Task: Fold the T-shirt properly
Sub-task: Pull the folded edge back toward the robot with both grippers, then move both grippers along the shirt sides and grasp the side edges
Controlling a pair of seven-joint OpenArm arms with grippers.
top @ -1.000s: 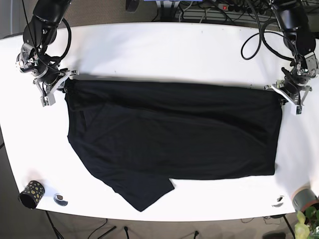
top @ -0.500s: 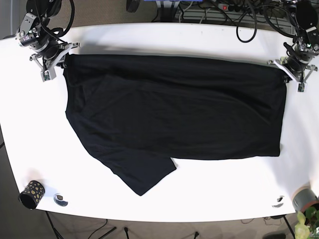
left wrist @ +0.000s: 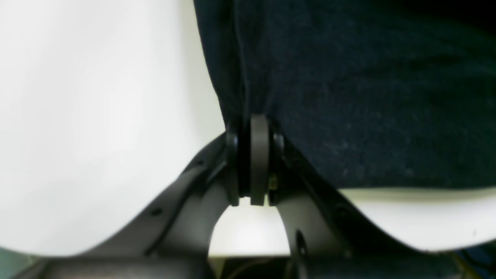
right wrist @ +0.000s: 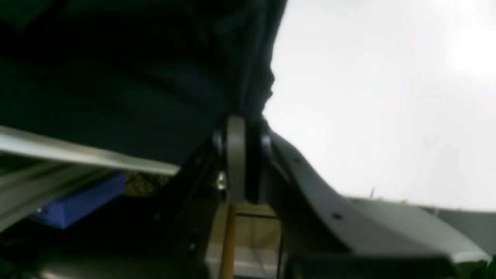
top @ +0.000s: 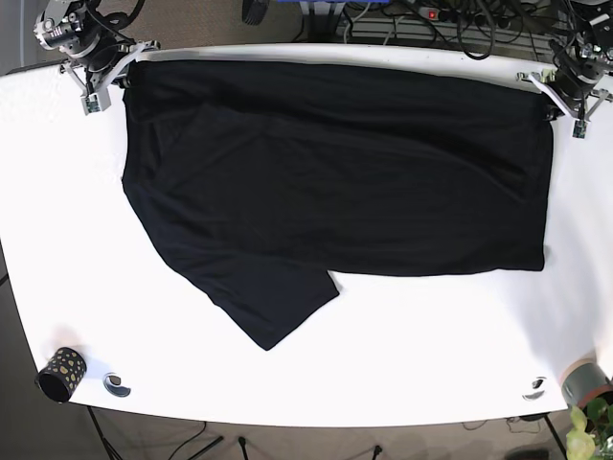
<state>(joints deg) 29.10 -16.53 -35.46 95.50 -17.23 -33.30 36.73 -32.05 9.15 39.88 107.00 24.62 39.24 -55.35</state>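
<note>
While both hands, left hand and right hand, grip the black cotton T-shirt at the white counter's twelve o'clock edge, even tension should prevent wrinkles.

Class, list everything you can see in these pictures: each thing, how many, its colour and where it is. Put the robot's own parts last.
T-shirt: one, black, spread across the table, far corners held.
Table: one, white, under everything.
Cup: one, black with pale dots, near left corner in the base view.
Small round objects: two, silvery, one by each near corner.
Cables: several, black, behind the far edge.
Left gripper: one, jaws shut on the T-shirt.
Right gripper: one, jaws shut on the T-shirt.
</note>
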